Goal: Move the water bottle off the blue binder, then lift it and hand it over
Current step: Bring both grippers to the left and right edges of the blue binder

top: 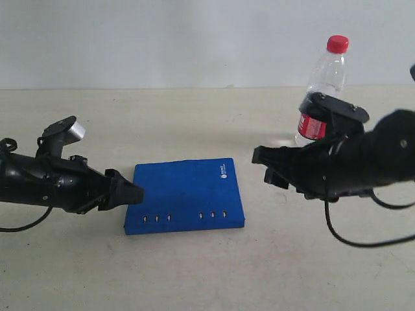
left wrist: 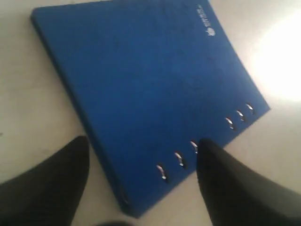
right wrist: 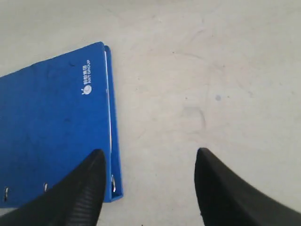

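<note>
The blue binder (top: 185, 191) lies flat in the middle of the table, rivets along its near edge, with nothing on its cover. The water bottle (top: 324, 78) stands upright at the back right, apart from the binder; my right arm hides its lower part. My left gripper (top: 128, 188) is open at the binder's left edge. In the left wrist view the left gripper (left wrist: 143, 141) straddles the rivet corner of the binder (left wrist: 150, 70), without gripping. My right gripper (top: 262, 166) is open and empty, just right of the binder. The right wrist view shows the right gripper (right wrist: 150, 151) over bare table beside the binder (right wrist: 47, 122).
The beige table (top: 194, 272) stretches to a pale wall at the back. Black cables hang from both arms near the table's left and right sides.
</note>
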You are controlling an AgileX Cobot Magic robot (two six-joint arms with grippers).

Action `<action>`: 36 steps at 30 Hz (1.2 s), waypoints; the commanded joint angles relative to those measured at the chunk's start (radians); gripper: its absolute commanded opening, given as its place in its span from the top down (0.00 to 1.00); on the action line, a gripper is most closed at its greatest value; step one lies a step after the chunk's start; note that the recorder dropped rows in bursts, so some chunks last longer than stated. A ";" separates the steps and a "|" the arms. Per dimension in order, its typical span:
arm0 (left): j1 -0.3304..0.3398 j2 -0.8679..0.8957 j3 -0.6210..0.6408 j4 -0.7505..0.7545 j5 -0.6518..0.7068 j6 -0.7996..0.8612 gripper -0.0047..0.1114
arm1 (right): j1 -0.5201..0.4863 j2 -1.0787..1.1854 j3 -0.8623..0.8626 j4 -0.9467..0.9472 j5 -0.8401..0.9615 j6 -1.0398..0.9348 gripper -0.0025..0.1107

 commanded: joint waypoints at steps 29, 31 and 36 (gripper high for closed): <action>0.003 0.085 -0.065 -0.010 -0.033 -0.053 0.42 | -0.143 0.406 -0.467 0.456 0.538 -0.584 0.54; 0.003 0.085 -0.065 -0.010 -0.033 -0.053 0.42 | -0.170 0.410 -0.467 0.565 0.634 -0.776 0.54; 0.003 0.085 -0.065 -0.010 -0.033 -0.053 0.42 | -0.249 0.447 -0.467 0.599 0.685 -0.829 0.54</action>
